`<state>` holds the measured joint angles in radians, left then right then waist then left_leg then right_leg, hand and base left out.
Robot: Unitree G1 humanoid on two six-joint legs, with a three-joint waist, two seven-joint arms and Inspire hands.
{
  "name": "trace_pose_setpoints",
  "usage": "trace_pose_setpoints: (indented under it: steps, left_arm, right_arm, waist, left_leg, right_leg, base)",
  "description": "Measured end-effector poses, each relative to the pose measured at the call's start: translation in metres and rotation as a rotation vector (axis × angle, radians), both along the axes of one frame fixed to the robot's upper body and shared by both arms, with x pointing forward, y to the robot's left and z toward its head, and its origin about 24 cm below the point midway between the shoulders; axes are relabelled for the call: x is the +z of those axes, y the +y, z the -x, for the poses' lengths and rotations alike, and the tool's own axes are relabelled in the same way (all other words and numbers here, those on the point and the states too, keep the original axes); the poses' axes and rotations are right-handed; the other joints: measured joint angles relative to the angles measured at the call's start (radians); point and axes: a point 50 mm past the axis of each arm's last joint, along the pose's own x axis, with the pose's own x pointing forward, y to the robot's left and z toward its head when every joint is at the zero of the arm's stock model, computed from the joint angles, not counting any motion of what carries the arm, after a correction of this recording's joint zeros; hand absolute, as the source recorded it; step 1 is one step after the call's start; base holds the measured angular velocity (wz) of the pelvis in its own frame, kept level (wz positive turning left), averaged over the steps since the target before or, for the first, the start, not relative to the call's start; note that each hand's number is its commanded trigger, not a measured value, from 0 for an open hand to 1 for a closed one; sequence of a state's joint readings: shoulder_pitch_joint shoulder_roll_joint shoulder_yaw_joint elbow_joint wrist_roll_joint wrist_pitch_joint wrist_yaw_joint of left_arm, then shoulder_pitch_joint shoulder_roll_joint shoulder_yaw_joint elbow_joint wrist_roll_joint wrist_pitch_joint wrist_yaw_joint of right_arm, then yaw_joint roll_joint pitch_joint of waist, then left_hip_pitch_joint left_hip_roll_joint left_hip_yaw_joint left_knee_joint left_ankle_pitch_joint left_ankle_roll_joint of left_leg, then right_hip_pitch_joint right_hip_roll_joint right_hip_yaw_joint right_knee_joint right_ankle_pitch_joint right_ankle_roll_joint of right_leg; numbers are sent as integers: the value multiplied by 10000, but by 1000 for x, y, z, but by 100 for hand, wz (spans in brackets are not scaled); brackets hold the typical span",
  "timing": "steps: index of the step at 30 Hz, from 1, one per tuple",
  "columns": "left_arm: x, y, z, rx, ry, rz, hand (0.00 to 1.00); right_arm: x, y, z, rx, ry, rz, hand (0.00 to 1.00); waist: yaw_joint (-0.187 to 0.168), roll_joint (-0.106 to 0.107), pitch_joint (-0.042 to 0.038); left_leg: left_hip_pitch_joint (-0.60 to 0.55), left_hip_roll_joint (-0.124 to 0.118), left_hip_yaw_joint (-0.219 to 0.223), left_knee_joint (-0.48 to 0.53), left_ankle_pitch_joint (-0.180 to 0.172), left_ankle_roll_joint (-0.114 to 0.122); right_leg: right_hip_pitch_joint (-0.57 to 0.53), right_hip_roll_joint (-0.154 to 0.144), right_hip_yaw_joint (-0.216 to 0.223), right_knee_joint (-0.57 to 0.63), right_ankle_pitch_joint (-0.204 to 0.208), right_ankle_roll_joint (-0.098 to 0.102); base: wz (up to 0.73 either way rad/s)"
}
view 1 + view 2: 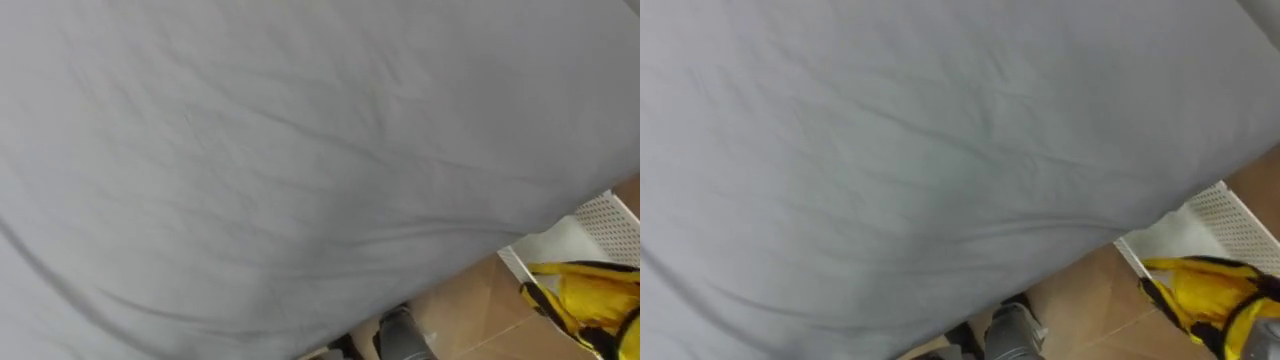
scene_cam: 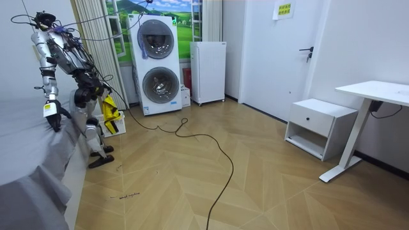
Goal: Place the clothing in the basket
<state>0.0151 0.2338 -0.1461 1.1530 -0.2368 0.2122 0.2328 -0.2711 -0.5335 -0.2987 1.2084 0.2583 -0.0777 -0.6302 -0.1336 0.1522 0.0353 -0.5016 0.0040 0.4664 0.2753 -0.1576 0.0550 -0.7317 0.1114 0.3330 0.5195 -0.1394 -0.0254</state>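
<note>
Standing against the bed [image 2: 25, 160], my robot looks across the grey bedsheet [image 1: 300, 150] to a yellow garment [image 1: 585, 295] in its opening right hand over the white basket [image 1: 612, 215], set just beside it presumably for an easy drop, while the room view adds its left hand [image 2: 54, 116] over the sheet, open or closed I cannot tell.

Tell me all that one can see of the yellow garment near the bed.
The yellow garment is crumpled soft cloth, bright yellow with dark trim. It hangs from the robot's opening right hand over the white perforated basket, partly cut off by the view's edge. The basket stands on the wooden floor beside the grey bed sheet.
</note>
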Motion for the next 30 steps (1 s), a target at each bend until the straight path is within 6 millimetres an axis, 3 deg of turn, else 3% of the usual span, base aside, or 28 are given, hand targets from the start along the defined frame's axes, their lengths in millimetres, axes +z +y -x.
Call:
trace_pose_setpoints:
  steps: [7, 30]
  left_arm:
    - [0, -1, 1, 45, -2, 18, 0]
    - [-1, 0, 3, 147, -76, 54, 0]
  right_arm:
    - [8, -8, 2, -61, -236, 446, 0]
    - [5, -6, 4, 177, 102, 562, 0]
  waist:
    - [6, 9, -7]
    - [48, -11, -16]
  left_leg:
    - [-7, 5, -8, 0, 12, 25]
    - [22, 45, 19, 116, -29, 41]
  right_leg:
    - [-2, 14, 1, -9, 51, -86]
    - [63, 0, -63, 44, 39, -103]
  base:
    - [0]
    - [0]
